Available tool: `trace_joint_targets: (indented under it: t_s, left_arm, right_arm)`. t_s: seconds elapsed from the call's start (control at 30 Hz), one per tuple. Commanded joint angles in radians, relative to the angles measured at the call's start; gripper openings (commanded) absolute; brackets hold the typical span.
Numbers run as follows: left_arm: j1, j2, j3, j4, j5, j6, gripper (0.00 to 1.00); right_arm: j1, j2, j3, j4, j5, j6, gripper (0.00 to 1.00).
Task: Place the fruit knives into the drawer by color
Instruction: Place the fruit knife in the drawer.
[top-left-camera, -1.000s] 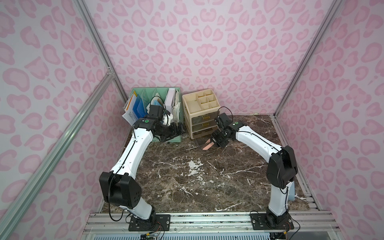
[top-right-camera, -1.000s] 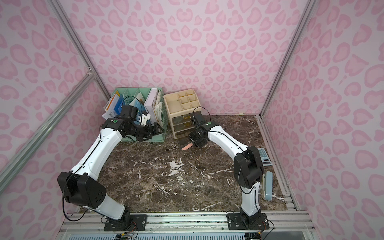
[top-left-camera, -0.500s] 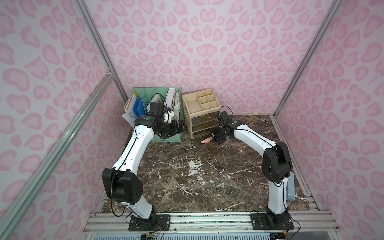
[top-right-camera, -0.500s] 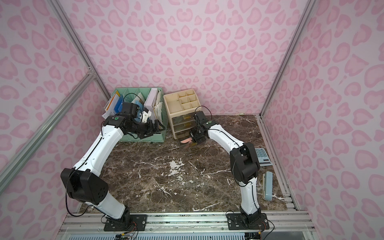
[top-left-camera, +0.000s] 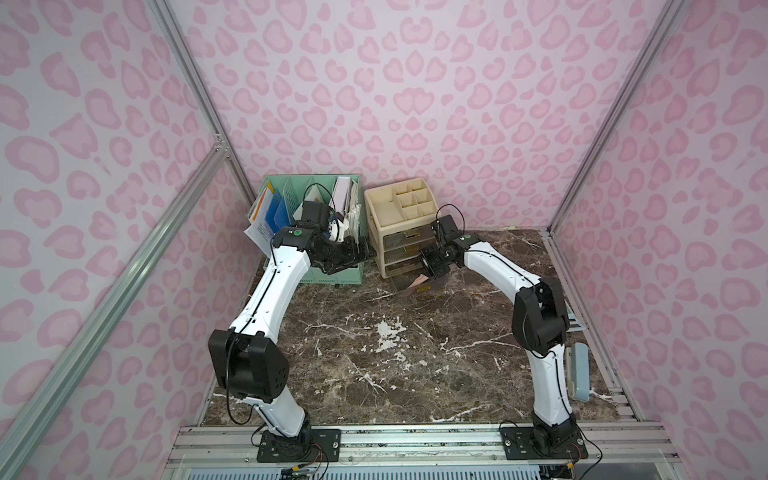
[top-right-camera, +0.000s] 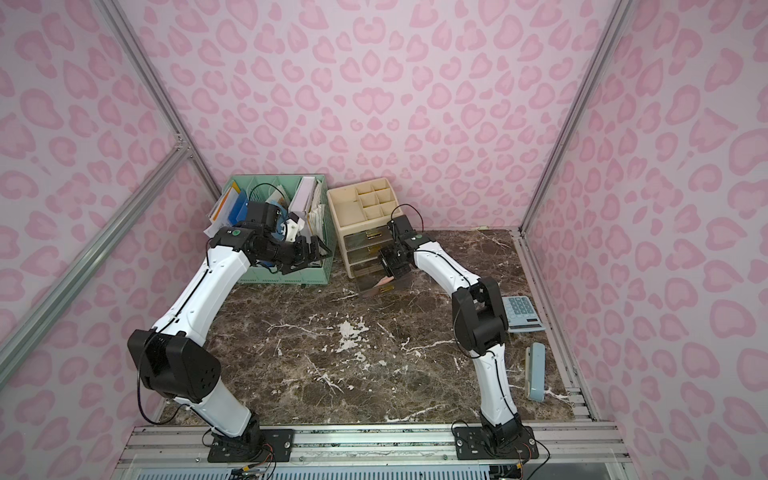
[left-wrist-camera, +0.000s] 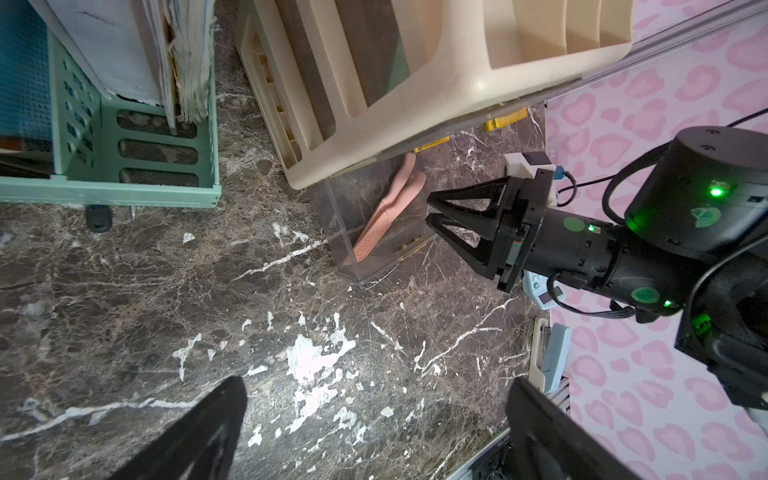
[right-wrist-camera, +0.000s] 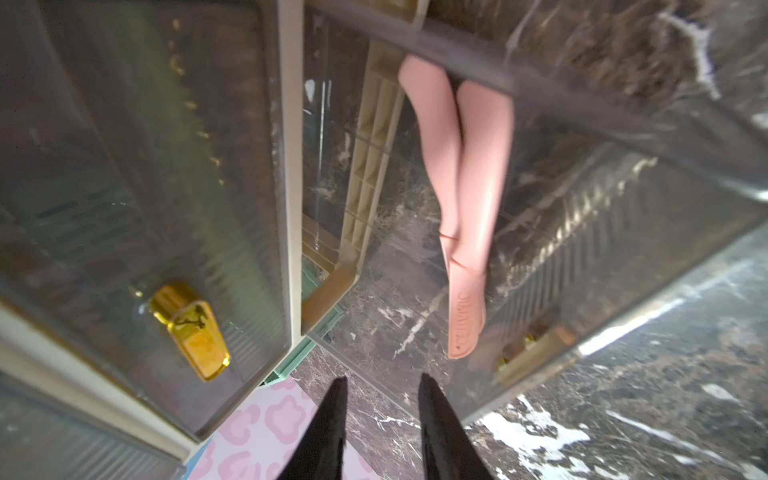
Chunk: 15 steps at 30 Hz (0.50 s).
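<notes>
Two pink fruit knives (right-wrist-camera: 461, 199) lie side by side in the clear bottom drawer (right-wrist-camera: 623, 137), which is pulled out of the cream drawer unit (top-left-camera: 399, 220). They also show in the left wrist view as the pink knives (left-wrist-camera: 390, 208) and in both top views (top-left-camera: 419, 281) (top-right-camera: 384, 284). My right gripper (right-wrist-camera: 380, 380) hangs just above the drawer's front, its jaws parted with nothing between them; both top views show the right gripper there too (top-left-camera: 432, 266) (top-right-camera: 390, 266). My left gripper (left-wrist-camera: 374, 382) is wide open and empty, raised beside the green basket, left of the unit (top-left-camera: 361, 249).
A mint green file basket (top-left-camera: 316, 232) with papers stands left of the drawer unit. The upper drawers are shut, with gold handles (right-wrist-camera: 191, 328). A calculator (top-right-camera: 521, 313) and a pale blue stapler-like thing (top-right-camera: 536, 372) lie at the table's right edge.
My right gripper carried a pink knife toward the drawer unit, and its jaws have now parted. The knife lies in the bottom drawer beside the other pink one. The left arm barely moved.
</notes>
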Motion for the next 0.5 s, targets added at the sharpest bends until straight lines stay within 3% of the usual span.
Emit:
trace_joint_targets:
  t_s: [0.0,0.27,0.47]
  left_arm:
    - [0.000,0.011,0.021,-0.004,-0.003,-0.005,0.99]
    - [0.000,0.074,0.139,0.002,-0.020,-0.079,0.98]
    - [-0.009,0.197,0.371,-0.073,-0.056,-0.165,0.94]
  right_arm:
    - [0.002,-0.001,0.014,-0.028,-0.010,-0.018,0.33]
    - [0.026,-0.104,-0.047,0.007,0.007,-0.056,0.32]
    - [0.045,-0.344,-0.368,0.177,0.001,-0.106,0.28]
